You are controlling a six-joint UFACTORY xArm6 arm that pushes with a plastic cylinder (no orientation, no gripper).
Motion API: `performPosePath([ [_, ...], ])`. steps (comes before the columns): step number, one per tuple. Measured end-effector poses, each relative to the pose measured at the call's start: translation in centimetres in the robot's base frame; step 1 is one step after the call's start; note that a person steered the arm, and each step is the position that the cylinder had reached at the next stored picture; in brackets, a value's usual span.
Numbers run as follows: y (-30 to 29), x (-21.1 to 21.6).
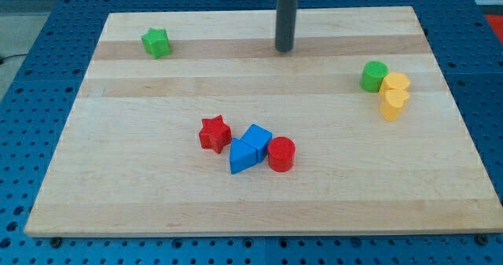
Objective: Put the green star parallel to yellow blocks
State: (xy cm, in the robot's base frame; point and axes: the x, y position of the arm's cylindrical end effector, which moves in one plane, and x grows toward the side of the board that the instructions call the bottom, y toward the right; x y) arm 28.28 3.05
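Board (pixel 259 210): pale wooden table top, laid on a blue perforated base (pixel 23 241); the largest item, carrying all blocks.

Rod (pixel 284 13): straight and dark, descending from the view's top centre. No pincer is fitted, so nothing can be opened, closed or held; only pushing is possible. My tip (pixel 284 49) is set on the board near the top edge, touching no block, with the green star well apart to the view's left and the yellow blocks well apart to the view's right.

Central cluster: blue cube (pixel 257 137) and blue triangular block (pixel 242 156), pressed together; red cylinder (pixel 281 154) touching on the view's right; red star (pixel 214 133) just beside on the view's left. Not concerned in the task.

Right-hand group: green cylinder (pixel 374 76), touching two yellow blocks. Upper yellow block (pixel 397 82) and lower yellow block (pixel 394 104) are stacked in a short line running top to bottom; their exact shape cannot be made out with certainty.

Green star (pixel 156 42): smallest lot, lying alone near the board's top left corner, far from the yellow pair.

Handling note, offered as judgement: the star is taken to be light, rigid and smooth-bottomed, so it should slide readily on the wood. It cannot be grasped. Contact is best made on its left side, squarely in a notch or flat between points; an off-centre push on a point is likely to spin it or let it slip past.
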Motion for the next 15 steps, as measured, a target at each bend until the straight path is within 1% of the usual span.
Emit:
performPosePath([
  [1, -2.0, -3.6],
  [2, -9.6, -4.5],
  [3, -20.3, -4.9],
  [4, -27.1, -2.6],
  [5, -25.2, 1.5],
  [6, -22.1, -0.3],
  [7, -20.8, -3.8],
  [8, -16.2, -1.2],
  [9, -14.3, 3.4],
  [10, -16.0, 4.2],
  [11, -17.9, 6.5],
  [12, -15.2, 9.8],
  [14, -6.2, 13.1],
  [15, -1.2, 14.1],
])
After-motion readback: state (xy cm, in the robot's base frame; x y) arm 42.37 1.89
